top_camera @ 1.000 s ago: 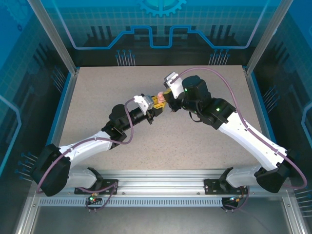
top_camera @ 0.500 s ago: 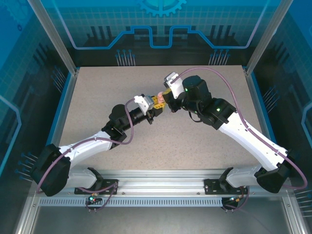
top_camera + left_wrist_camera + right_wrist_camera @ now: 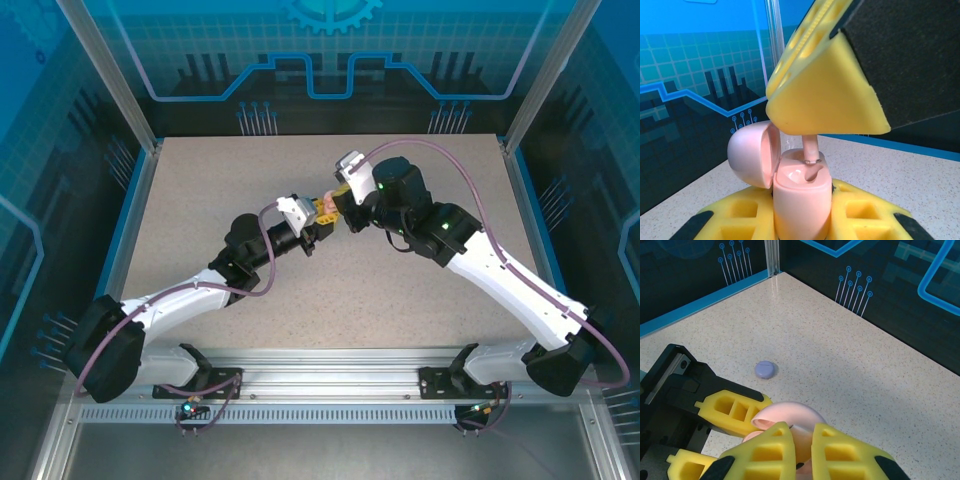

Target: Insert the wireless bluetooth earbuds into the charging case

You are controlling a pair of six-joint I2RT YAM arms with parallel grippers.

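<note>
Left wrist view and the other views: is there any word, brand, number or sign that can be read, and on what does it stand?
No text can be read.
Pink charging case, in the left hand: plain, no brand.
Pink earbud, in the right hand: plain.
Blue walls: only drawn lines, a grid and a gear shape; no letters or digits.

Table [image 3: 200, 190] broadly open; lone lilac lump [image 3: 764, 369], perhaps a case

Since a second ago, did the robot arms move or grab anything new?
Almost nothing: the right arm only shifted a hair. Nothing was grabbed or dropped. Still the same: the left fingers clamp the open pink case, and the right fingers pinch the pink earbud, stem down at the case's hollow.
</note>
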